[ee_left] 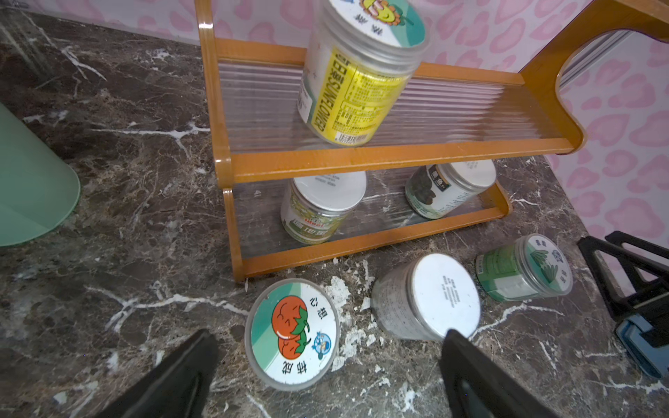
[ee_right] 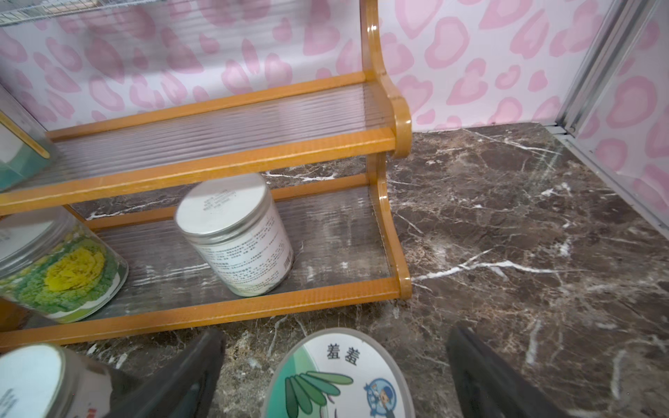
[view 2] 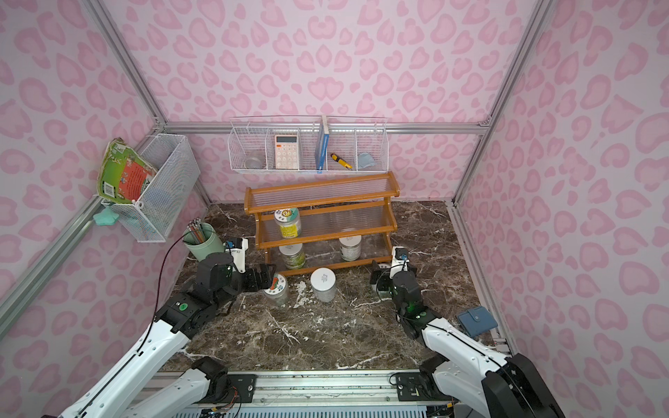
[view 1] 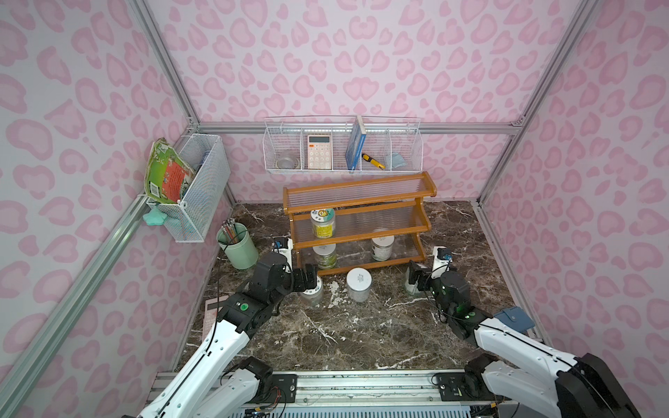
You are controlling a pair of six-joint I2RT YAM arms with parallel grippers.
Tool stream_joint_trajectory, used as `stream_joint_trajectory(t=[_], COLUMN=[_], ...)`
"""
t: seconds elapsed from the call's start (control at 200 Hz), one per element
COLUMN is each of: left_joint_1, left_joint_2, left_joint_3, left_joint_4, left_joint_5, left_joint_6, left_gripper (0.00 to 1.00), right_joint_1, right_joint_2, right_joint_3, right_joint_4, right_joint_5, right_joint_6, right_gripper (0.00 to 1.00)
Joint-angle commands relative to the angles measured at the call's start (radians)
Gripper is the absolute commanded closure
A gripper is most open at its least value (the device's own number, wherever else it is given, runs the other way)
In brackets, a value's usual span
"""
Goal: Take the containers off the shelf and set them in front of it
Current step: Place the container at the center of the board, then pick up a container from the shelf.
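Looking down in both top views, we find three jars on the table [view 1: 362,333] before the shelf [view 1: 362,203] and three on it, all upright: a sunflower jar [view 1: 323,224] on the middle tier, and a cabbage jar [view 1: 324,255] and a plain jar [view 1: 382,248] on the bottom tier. The left gripper [view 1: 307,277] covers part of the tomato jar [view 1: 312,293]. The right gripper [view 1: 414,275] hides most of the leaf jar [view 1: 409,289].

In the left wrist view, our left fingers [ee_left: 188,362] stand spread either side of the tomato jar, gripping nothing. The sunflower jar lies beyond them and higher.

In the right wrist view, our right fingers [ee_right: 488,372] are spread beside the leaf jar. The plain jar sits just ahead, so we judge the right arm nearer it. The sunflower jar is cut off at the edge.
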Motion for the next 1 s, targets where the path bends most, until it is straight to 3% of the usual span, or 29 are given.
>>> stream_joint_trajectory(t=[0.0, 0.325, 0.5, 0.995], left_joint_1=[-0.003, -0.014, -0.015, -0.101], left_joint_2=[0.046, 0.199, 0.317, 0.537], left_joint_3=[0.028, 0.030, 0.068, 0.127], left_joint_4=[0.054, 0.348, 0.462, 0.694], left_joint_5=[-0.011, 0.018, -0.009, -0.264], left_joint_6=[0.055, 0.242, 0.276, 0.276], left_gripper=[0.01, 0.01, 0.01, 0.01], right_joint_1=[0.002, 0.001, 0.001, -0.045], right_joint_2=[-0.058, -0.195, -0.208, -0.217], right_joint_3=[0.018, 0.025, 0.024, 0.020], right_joint_4=[-0.069, -0.149, -0.154, -0.131], right_joint_5=[-0.022, -0.060, -0.070, -0.114], right_joint_6=[-0.021, -0.033, -0.034, -0.067], right_gripper=[0.01, 0.01, 0.01, 0.01])
